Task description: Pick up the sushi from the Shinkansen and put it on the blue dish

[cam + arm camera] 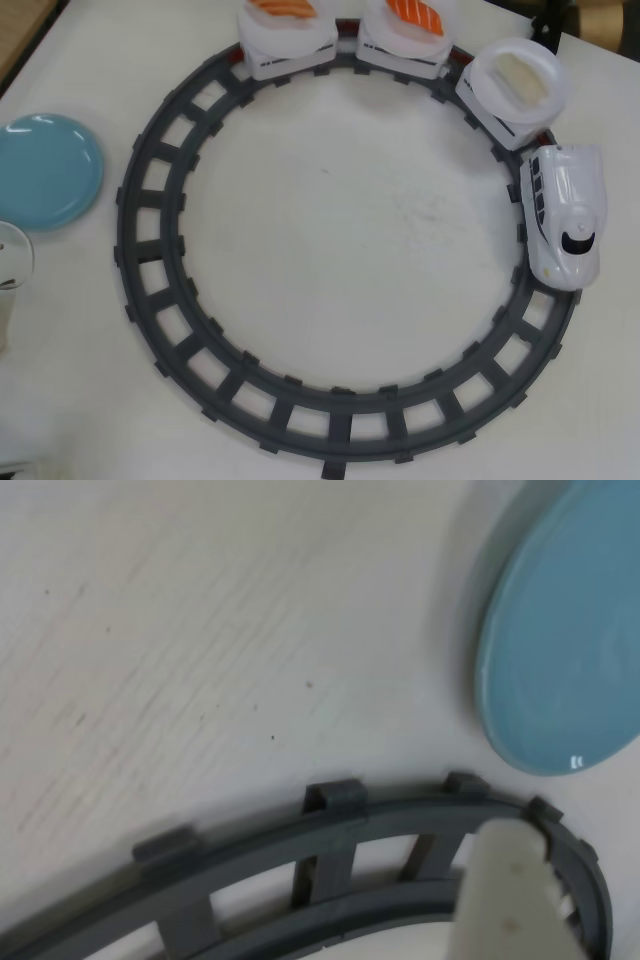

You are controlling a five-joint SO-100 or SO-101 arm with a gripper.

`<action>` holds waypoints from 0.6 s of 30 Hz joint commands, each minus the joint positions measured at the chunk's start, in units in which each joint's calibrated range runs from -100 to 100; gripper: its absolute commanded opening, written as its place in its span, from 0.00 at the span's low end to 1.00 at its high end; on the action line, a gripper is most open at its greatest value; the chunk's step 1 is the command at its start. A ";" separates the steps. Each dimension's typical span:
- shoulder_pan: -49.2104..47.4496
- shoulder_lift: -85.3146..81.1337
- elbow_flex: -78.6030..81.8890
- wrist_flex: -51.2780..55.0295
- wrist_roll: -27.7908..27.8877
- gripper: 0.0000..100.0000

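Still far off, I must swing across to the sushi [519,77] on the Shinkansen [566,213] car, blue dish [45,168] waiting opposite; whether my gripper is released or clenched, I cannot tell.

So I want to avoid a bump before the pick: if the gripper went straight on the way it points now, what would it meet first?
Probably the grey track: in the wrist view a pale fingertip sits right over its ties. The blue dish lies off to the side, apart from it. Depth is unclear, so this is a guess.
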 commanded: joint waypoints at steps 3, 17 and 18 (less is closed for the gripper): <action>0.80 -1.16 -1.23 0.30 -0.05 0.15; 0.80 -1.16 -1.23 -0.12 0.00 0.15; 0.80 -1.16 -1.23 -0.12 0.00 0.15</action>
